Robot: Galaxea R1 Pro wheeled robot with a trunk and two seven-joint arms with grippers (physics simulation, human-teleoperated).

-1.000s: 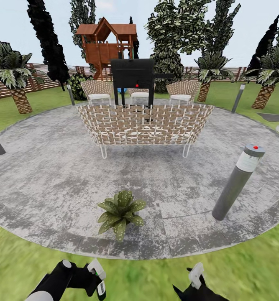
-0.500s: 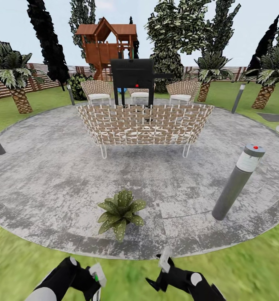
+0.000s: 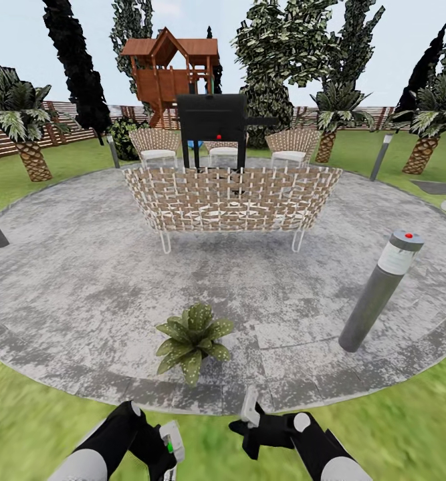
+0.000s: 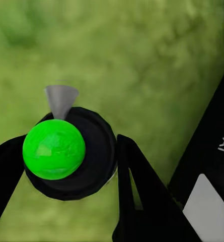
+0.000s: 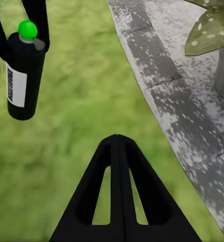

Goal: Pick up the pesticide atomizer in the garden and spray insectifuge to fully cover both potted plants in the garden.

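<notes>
Head view: a round grey patio [image 3: 82, 294] sits in green lawn [image 3: 42, 427]. One potted plant [image 3: 192, 339], a low rosette of spotted olive leaves, stands on the paving near the patio's 6 o'clock edge. A grey lamp post [image 3: 378, 294] with a red dot on top leans at about 4 o'clock on the patio. A woven sofa [image 3: 231, 199] sits past the middle, with a black grill [image 3: 212, 120], wicker chairs and a wooden play tower [image 3: 169, 70] behind it, and palms and a slatted fence [image 3: 59, 123] further off. At the lower edge, the left gripper [image 3: 164, 454] holds the spray bottle [image 3: 171, 453] over the grass, at 7 o'clock from the plant. The right gripper [image 3: 249, 417] hangs just beside it, over the grass at the patio edge; whether its jaws are apart or together I cannot tell

Left wrist view: the left gripper [image 4: 66, 166] has its jaws clamped on the spray bottle [image 4: 71, 154], seen from above with a bright green ball on its black top and a grey nozzle, grass below

Right wrist view: the spray bottle [image 5: 24, 70] hangs upright between two black fingers [image 5: 37, 20], dark with a white label. The paving edge and spotted leaves of the potted plant [image 5: 212, 30] lie beyond the grass
</notes>
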